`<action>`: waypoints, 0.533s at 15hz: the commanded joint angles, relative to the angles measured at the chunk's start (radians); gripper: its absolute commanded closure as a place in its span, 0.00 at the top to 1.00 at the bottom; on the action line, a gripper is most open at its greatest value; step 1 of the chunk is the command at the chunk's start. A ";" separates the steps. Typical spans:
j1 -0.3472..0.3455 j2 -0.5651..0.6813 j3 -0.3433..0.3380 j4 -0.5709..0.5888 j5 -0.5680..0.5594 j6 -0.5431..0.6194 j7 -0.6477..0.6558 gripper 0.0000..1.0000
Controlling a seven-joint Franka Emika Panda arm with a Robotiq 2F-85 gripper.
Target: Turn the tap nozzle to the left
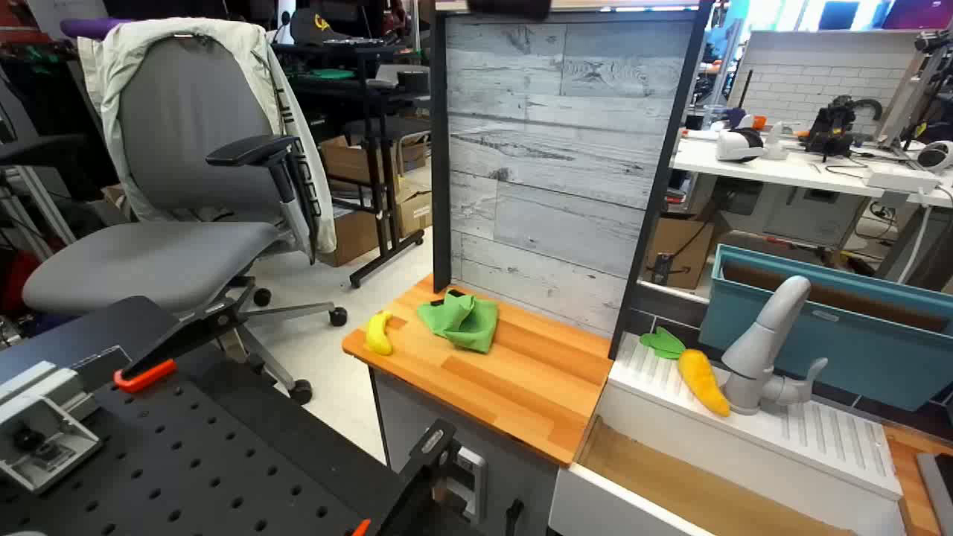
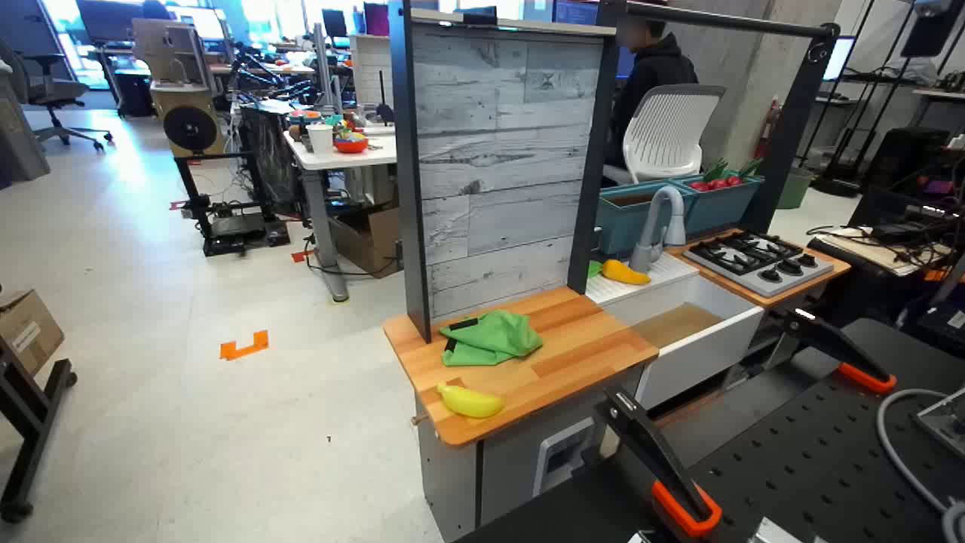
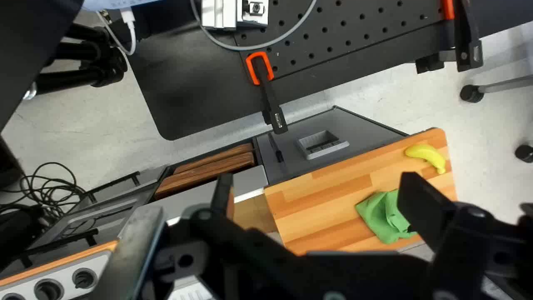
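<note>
1. Writing, in an exterior view: lettered pale garment (image 1: 262, 74), not securely legible; label (image 1: 825, 316) on the blue planter (image 1: 864, 350), too small to read.
2. End effector (image 3: 315, 185), wrist view: fingers (image 3: 422, 208) spread wide, gripping nothing.
3. Tap nozzle (image 1: 768, 327), in both exterior views: upright on the white ribbed ledge (image 1: 841, 435) along the sink (image 1: 700, 441), just beside the yellow-orange toy (image 1: 703, 381), apart from the end effector.
</note>
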 commanded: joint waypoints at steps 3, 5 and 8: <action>-0.009 0.001 0.009 0.001 0.004 -0.001 -0.004 1.00; -0.009 0.001 0.009 0.001 0.004 -0.001 -0.004 1.00; -0.002 0.048 0.018 0.014 0.011 0.049 0.023 1.00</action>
